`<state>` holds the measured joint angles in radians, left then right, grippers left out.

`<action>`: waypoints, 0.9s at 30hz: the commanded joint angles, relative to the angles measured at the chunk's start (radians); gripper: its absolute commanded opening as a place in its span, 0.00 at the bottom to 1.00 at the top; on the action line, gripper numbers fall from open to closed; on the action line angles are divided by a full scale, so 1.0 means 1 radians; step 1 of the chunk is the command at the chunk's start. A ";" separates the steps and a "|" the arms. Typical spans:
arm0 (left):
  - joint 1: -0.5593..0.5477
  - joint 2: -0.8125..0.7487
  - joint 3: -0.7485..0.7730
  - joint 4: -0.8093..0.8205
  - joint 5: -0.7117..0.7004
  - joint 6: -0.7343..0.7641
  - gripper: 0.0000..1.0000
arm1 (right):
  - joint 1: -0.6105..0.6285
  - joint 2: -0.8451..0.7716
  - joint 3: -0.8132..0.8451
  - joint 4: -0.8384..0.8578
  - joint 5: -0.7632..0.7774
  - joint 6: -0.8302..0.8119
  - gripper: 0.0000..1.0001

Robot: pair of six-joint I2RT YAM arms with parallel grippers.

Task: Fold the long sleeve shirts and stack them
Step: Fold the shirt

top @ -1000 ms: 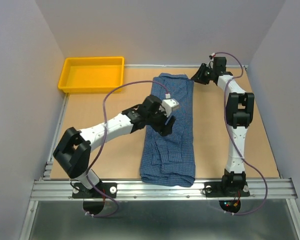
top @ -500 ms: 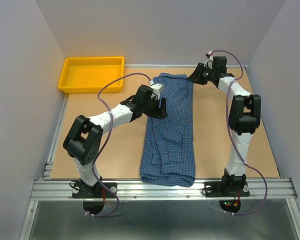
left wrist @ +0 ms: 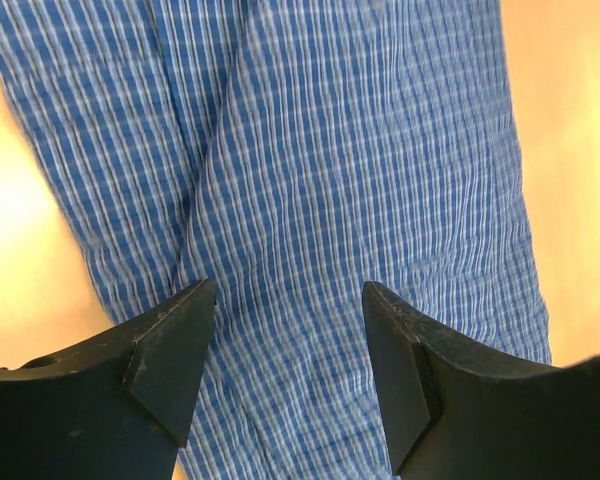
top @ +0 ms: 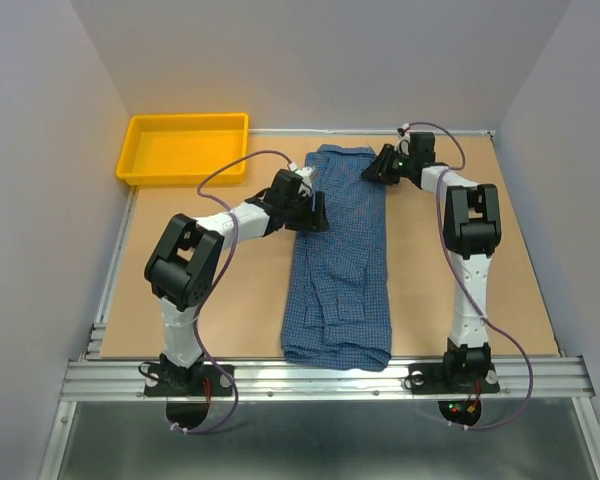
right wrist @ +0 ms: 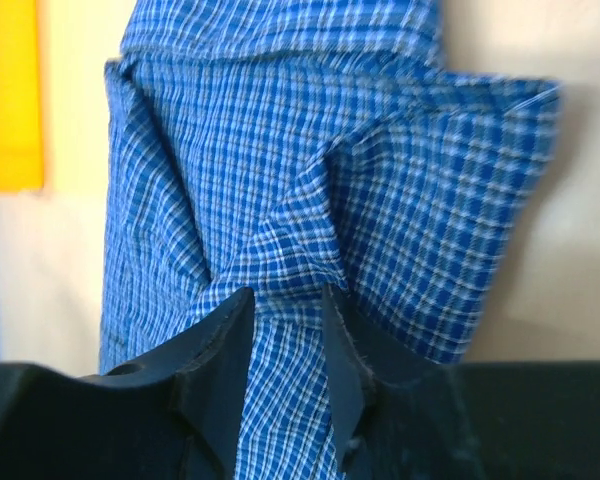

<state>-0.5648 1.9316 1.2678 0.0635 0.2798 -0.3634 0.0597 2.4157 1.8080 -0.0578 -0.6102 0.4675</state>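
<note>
The blue checked long sleeve shirt [top: 338, 255] lies folded into a long narrow strip down the middle of the table. My left gripper [top: 315, 212] is open and empty, low over the shirt's left edge near its far end. In the left wrist view its jaws [left wrist: 288, 290] stand wide apart over flat cloth [left wrist: 380, 150]. My right gripper [top: 377, 168] is at the shirt's far right corner. In the right wrist view [right wrist: 288, 295] its jaws are nearly together, over a raised ridge of the cloth [right wrist: 280, 150].
A yellow tray [top: 185, 180] stands at the far left corner, and also shows in the right wrist view [right wrist: 10, 90]. Bare brown table [top: 460, 290] lies on both sides of the shirt. Grey walls close in the back and sides.
My left gripper has moved from the shirt's middle toward the far end, to its left edge. My right gripper has moved left onto the shirt's far right corner.
</note>
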 commanded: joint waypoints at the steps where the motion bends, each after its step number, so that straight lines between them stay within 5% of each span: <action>1: -0.030 -0.153 -0.060 -0.014 -0.025 0.030 0.72 | 0.000 -0.075 -0.016 0.022 0.200 -0.061 0.41; 12: -0.299 -0.385 -0.185 -0.208 -0.315 0.052 0.72 | 0.153 -0.742 -0.550 -0.066 0.392 -0.136 0.52; 20: -0.147 -0.496 -0.314 -0.243 -0.404 -0.206 0.72 | 0.610 -1.085 -0.849 -0.333 0.571 -0.299 0.57; 27: 0.046 -0.588 -0.372 -0.298 -0.400 -0.171 0.73 | 0.873 -1.112 -0.901 -0.530 0.724 -0.270 0.58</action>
<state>-0.5716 1.4277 0.9066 -0.2020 -0.1055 -0.5362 0.8696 1.3224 0.9211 -0.4530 -0.0208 0.2123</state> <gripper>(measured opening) 0.724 0.579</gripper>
